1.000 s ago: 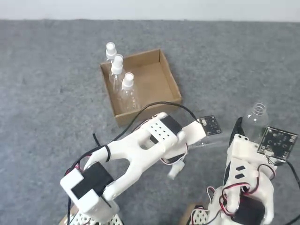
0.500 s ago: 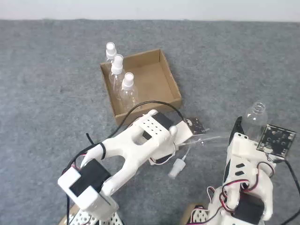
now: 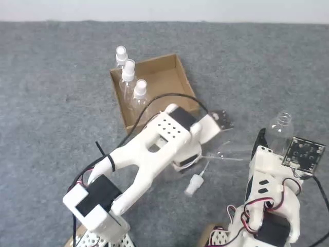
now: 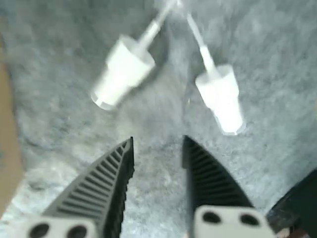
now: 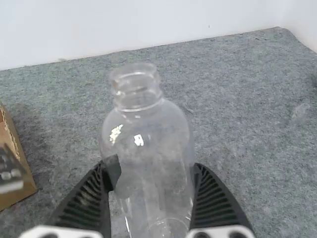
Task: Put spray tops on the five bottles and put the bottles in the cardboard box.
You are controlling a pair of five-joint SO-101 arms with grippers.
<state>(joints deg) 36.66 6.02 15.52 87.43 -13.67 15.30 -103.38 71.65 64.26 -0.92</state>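
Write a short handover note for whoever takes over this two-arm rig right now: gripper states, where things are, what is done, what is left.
Left gripper: open and holding nothing, above two loose spray tops lying on the grey mat.
Right gripper: shut on an uncapped bottle, held upright.
Done: three capped bottles stand in a row along one wall of the cardboard box.
Left: pick up a spray top, fit it on the held bottle, box that bottle, then finish the remaining one.
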